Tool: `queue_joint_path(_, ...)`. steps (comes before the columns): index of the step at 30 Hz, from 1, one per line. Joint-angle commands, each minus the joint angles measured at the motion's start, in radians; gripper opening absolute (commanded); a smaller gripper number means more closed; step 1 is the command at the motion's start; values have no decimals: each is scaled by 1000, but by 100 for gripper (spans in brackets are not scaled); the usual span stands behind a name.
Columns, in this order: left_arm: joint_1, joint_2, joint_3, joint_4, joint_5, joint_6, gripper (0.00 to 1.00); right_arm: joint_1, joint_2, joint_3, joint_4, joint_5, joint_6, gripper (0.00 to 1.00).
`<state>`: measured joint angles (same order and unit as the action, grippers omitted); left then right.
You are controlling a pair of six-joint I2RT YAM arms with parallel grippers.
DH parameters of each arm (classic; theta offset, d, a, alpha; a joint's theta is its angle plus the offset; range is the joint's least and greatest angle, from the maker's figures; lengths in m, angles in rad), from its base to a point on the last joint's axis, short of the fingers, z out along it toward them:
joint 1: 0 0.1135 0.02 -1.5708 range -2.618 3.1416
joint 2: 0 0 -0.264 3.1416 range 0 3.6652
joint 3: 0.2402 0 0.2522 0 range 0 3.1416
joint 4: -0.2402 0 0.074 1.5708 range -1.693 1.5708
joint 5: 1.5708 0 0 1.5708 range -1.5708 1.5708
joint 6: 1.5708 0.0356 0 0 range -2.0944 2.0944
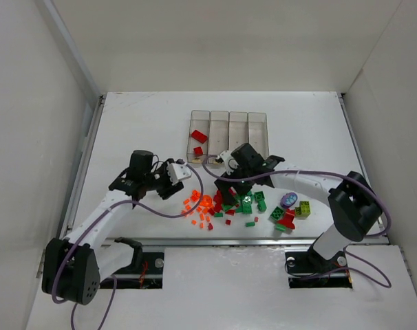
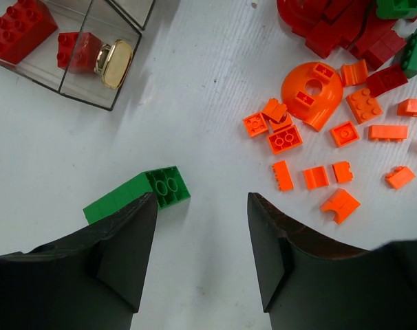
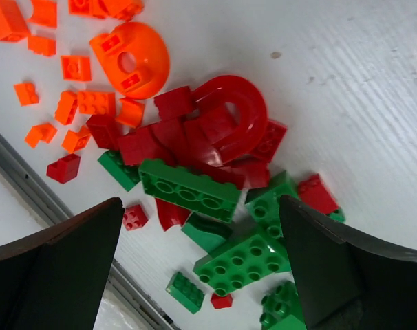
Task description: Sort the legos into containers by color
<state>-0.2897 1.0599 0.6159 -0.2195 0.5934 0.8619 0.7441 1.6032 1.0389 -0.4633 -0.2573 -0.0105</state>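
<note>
Legos [image 1: 243, 205] are lying loose on the table [image 1: 140, 124], just in front of the containers [image 1: 229, 130]: orange pieces to the left, red and green heaped in the middle, lime and purple to the right. Two red bricks [image 1: 199, 136] are sitting in the leftmost bin. You are holding the left gripper [image 2: 201, 199] low over bare table, its fingers partly apart with nothing between them; a green brick [image 2: 168, 185] is lying right at one fingertip, partly hidden behind it. You are hovering the right gripper [image 3: 200, 203] over the red-and-green heap, fingers spread wide, gripping nothing.
</note>
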Motion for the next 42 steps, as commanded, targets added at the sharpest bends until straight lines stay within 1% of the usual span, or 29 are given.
queue_joint_path(1,4,-52,-21,48,8,-37,53,41,-34,-5,34,26,21,100)
queue_joint_path(6,4,-74,-30,68,-14,-78,53,80,-15,-5,45,91,76,100)
queue_joint_path(11,4,-94,-30,77,-26,-110,53,127,17,-5,55,211,161,100)
queue_joint_path(13,4,-103,-39,77,-26,-110,54,127,17,-14,69,233,204,100)
queue_joint_path(17,4,-103,-39,77,-26,-119,54,159,26,-14,78,306,234,100)
queue_joint_path(22,4,-112,-39,77,-37,-119,54,181,72,13,48,329,234,99)
queue_joint_path(29,4,-112,-39,77,-37,-110,54,192,72,13,38,362,254,96)
queue_joint_path(30,4,-112,-39,77,-46,-110,54,192,72,13,38,362,254,93)
queue_joint_path(33,4,-112,-39,77,-46,-110,54,192,83,23,38,362,254,87)
queue_joint_path(34,4,-112,-39,77,-46,-110,54,192,83,23,29,362,254,82)
queue_joint_path(35,4,-112,-39,77,-46,-110,54,192,83,23,29,362,254,79)
queue_joint_path(39,4,-112,-39,77,-46,-101,54,192,83,23,29,362,254,73)
queue_joint_path(42,4,-112,-39,77,-46,-101,54,192,83,23,29,362,254,66)
